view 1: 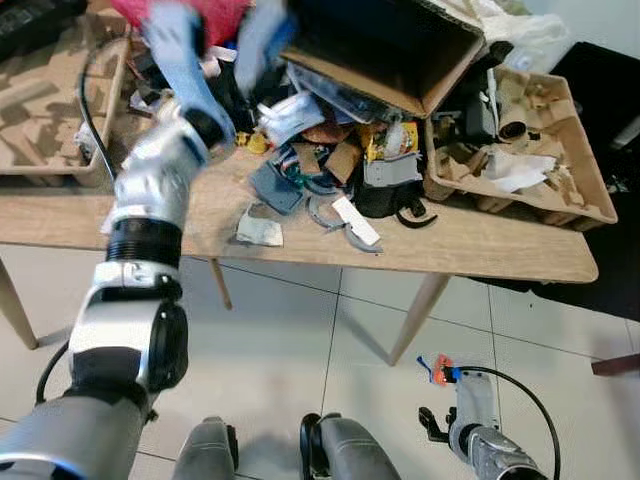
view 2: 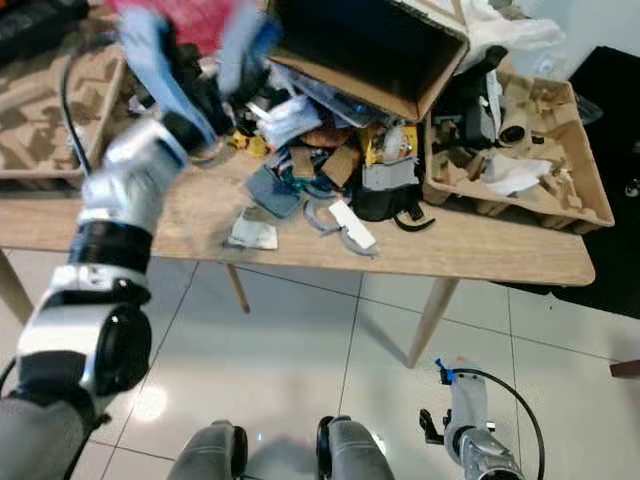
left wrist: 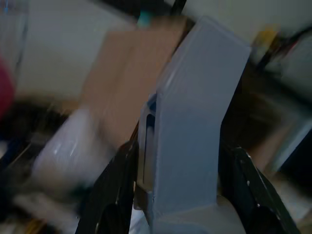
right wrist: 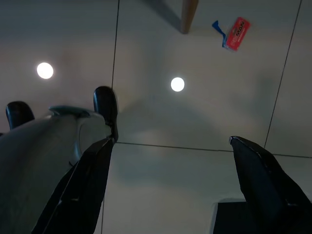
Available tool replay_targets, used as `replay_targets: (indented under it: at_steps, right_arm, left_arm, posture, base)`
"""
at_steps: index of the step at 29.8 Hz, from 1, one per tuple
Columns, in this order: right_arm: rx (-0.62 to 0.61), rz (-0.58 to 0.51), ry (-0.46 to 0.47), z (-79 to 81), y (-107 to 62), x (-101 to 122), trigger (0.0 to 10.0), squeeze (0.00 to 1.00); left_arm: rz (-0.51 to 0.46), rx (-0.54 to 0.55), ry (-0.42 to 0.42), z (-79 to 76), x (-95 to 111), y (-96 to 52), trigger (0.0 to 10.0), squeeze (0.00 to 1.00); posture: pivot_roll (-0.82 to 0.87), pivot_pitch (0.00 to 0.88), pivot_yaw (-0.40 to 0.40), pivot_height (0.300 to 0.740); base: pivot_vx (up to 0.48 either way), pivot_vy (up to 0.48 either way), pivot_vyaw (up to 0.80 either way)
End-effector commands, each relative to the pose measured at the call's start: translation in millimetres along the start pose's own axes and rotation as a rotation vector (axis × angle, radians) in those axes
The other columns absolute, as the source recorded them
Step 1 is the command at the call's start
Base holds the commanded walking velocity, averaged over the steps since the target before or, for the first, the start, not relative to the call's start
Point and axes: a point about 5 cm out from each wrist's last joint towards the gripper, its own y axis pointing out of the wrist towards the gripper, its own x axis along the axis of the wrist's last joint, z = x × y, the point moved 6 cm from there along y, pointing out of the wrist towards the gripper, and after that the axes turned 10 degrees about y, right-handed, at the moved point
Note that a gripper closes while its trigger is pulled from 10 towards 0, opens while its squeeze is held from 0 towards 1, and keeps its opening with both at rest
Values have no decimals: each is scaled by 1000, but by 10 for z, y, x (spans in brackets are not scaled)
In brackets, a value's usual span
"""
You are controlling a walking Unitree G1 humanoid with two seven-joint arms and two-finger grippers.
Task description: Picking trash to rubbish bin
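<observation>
A heap of trash (view 1: pixel 330 150) lies on a wooden table (view 1: pixel 480 245): card scraps, wrappers, grey and white plastic bits. My left gripper (view 1: pixel 215 45) is raised over the back left of the heap and is heavily blurred. In the left wrist view a flat grey-blue plastic piece (left wrist: pixel 190 126) stands between its black fingers (left wrist: pixel 112 195) and touches both. A red and blue wrapper (view 1: pixel 441 368) lies on the tiled floor beside a table leg. My right gripper (right wrist: pixel 173 185) hangs low near it, open, holding nothing.
An open cardboard box (view 1: pixel 390 50) rises behind the heap. Moulded cardboard trays stand at the table's right (view 1: pixel 560 195) and left (view 1: pixel 40 110). A red object (view 1: pixel 200 10) sits at the back. Table legs (view 1: pixel 418 315) stand ahead of my feet (view 1: pixel 340 450).
</observation>
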Motion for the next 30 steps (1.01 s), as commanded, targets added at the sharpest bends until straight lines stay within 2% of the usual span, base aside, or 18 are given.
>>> replay_targets:
  at_steps: [1,6,8,9,10,11,12,13,16,20,21,24,25,28,30]
  right_arm:
    - [-12,17,23,-24,-10,-73,10000,0]
    - [-15,13,31,-13,-5,-65,10000,0]
    - [-12,-2,48,24,10,-14,10000,0]
    - [-12,-2,48,24,10,-14,10000,0]
    - [-6,-8,51,52,17,3,10000,0]
    - [-6,-8,51,52,17,3,10000,0]
    - [-3,-10,51,66,18,-4,10000,0]
    - [-3,-10,51,66,18,-4,10000,0]
    - [-17,-9,67,20,6,-27,10000,0]
    - [-20,-29,81,7,9,37,10000,0]
    - [-12,-36,83,18,10,50,10000,0]
    - [-10,-36,81,20,9,44,10000,0]
    - [-19,-28,86,10,7,16,10000,0]
    - [-22,-37,101,14,12,49,10000,0]
    - [-14,-58,107,43,25,128,10000,0]
  left_arm:
    - [-15,-45,-105,-87,-60,-8,10000,0]
    - [-9,-78,-128,-136,-114,-32,10000,0]
    - [-24,-172,-152,-283,-111,-64,10000,0]
    - [-24,-172,-152,-283,-111,-64,10000,0]
    - [-33,-228,-172,-375,-102,-85,10000,0]
    - [-33,-228,-172,-375,-102,-85,10000,0]
    - [-43,-276,-183,-471,-99,-117,10000,0]
    - [-43,-276,-183,-471,-99,-117,10000,0]
    - [-90,-395,-243,-652,-54,-233,10000,0]
    - [-135,-422,-288,-660,41,-248,10000,0]
    - [-164,-426,-321,-660,87,-258,10000,0]
    - [-166,-427,-328,-664,85,-264,10000,0]
    - [-146,-468,-327,-748,11,-326,10000,0]
    - [-136,-518,-333,-817,-17,-388,10000,0]
    - [-116,-598,-340,-926,-45,-488,10000,0]
  posture:
    - [75,154,-100,740]
    - [85,139,-92,740]
    - [78,143,-83,740]
    - [78,143,-83,740]
    - [76,148,-83,740]
    - [76,148,-83,740]
    - [81,151,-85,740]
    - [81,151,-85,740]
    - [69,133,-82,740]
    - [67,139,-82,740]
    - [74,146,-86,740]
    - [74,146,-86,740]
    - [76,113,-80,740]
    - [79,109,-78,740]
    - [80,120,-79,740]
  base:
    - [0,0,0]
    - [0,0,0]
    - [0,0,0]
    - [0,0,0]
    - [0,0,0]
    - [0,0,0]
    - [0,0,0]
    - [0,0,0]
    - [0,0,0]
    - [0,0,0]
    - [0,0,0]
    - [0,0,0]
    - [0,0,0]
    - [0,0,0]
    - [0,0,0]
